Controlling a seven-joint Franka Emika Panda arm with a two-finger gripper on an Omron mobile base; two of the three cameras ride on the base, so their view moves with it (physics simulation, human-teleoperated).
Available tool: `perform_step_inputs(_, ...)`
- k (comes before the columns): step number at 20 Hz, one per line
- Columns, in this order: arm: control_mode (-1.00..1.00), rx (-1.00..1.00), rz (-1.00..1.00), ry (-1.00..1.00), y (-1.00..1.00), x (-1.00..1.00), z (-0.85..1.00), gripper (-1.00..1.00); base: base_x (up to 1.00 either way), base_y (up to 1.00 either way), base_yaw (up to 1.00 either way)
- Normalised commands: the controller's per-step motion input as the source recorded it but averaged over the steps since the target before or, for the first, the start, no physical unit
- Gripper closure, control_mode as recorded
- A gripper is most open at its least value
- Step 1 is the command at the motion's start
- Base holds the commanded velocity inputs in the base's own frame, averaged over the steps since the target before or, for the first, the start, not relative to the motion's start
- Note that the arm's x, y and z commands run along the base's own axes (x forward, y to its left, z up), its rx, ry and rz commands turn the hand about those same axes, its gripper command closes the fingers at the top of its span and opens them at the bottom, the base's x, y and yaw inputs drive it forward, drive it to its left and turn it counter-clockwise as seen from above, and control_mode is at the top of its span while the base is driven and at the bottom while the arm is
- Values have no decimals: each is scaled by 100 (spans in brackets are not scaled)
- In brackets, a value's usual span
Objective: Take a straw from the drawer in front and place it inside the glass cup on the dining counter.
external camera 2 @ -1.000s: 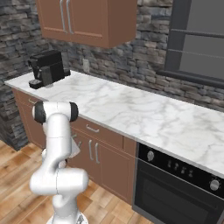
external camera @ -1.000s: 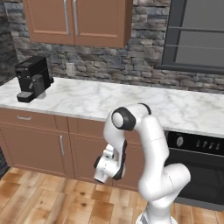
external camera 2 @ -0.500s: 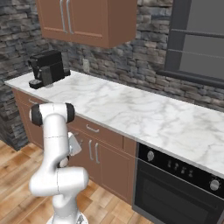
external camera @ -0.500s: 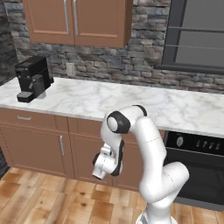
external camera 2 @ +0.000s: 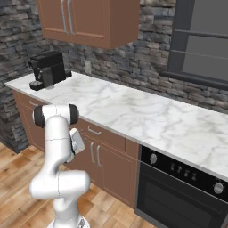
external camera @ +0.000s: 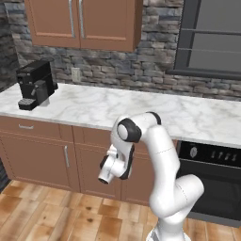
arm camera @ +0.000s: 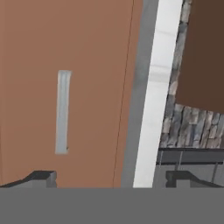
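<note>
The straw was not to be seen; it was presumably shut inside the drawer (arm camera: 65,87), whose brown front lay flat ahead of the jaws. As a thin straight stick it was judged light, stiff and apt to roll or slip, best pinched near its middle across its width. First the drawer would need opening. Its silver handle (arm camera: 63,112) stood ahead of the left fingertip (arm camera: 41,177), short of contact as far as the close view allowed. The bar was judged rigid and smooth, best taken at its centre. The gripper (arm camera: 111,178) was spread wide and held nothing. Beyond the right fingertip ran the counter edge (arm camera: 153,109) and stone wall (arm camera: 175,131).
</note>
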Motion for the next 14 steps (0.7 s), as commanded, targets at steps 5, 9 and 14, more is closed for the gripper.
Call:
perform_step_inputs(5,-100,0,0,9,0,45,-4,-100,0,0,0)
perform_step_inputs(9,-100,0,0,9,0,48,-19,-100,0,0,0)
perform_step_inputs(14,-100,-2,0,9,0,38,-53,-100,0,0,0)
